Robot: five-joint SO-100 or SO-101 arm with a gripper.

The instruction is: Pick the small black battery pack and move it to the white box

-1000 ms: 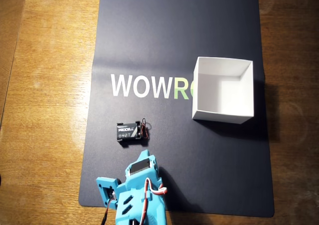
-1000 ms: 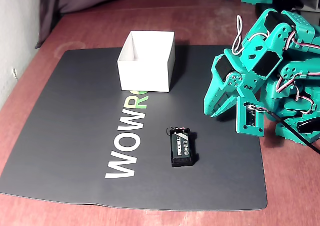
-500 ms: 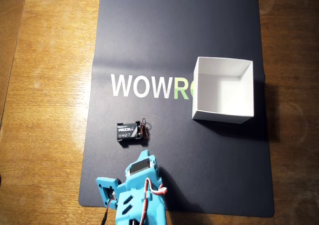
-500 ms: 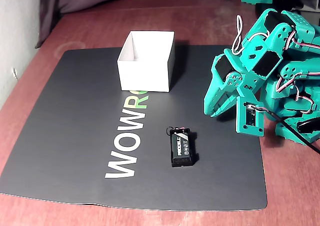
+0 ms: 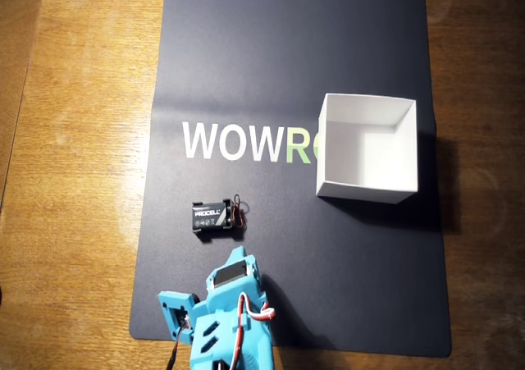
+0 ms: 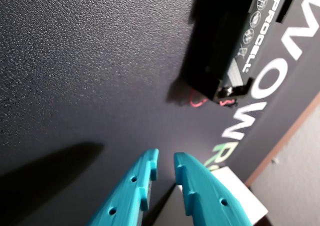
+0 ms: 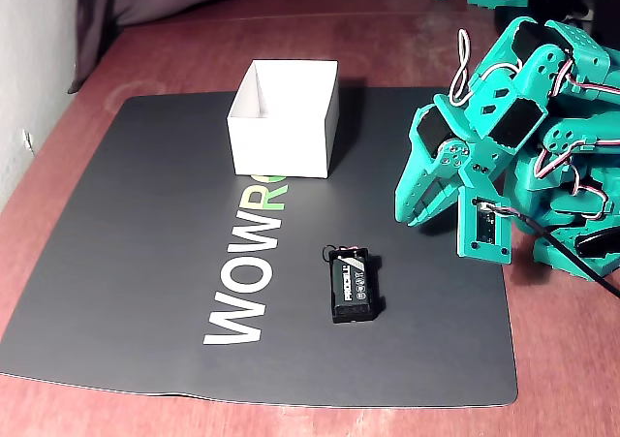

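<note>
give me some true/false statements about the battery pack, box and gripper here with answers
1. The battery pack lies on the dark mat. True.
2. The battery pack is inside the white box. False: the box is empty and the pack lies apart from it on the mat.
3. The gripper is shut on the battery pack. False: it holds nothing, its fingers nearly together, short of the pack.
4. The box covers part of the mat's lettering. True.
5. The pack has red wires at one end. True.
6. The box lies tipped on its side. False: it stands upright, open at the top.
</note>
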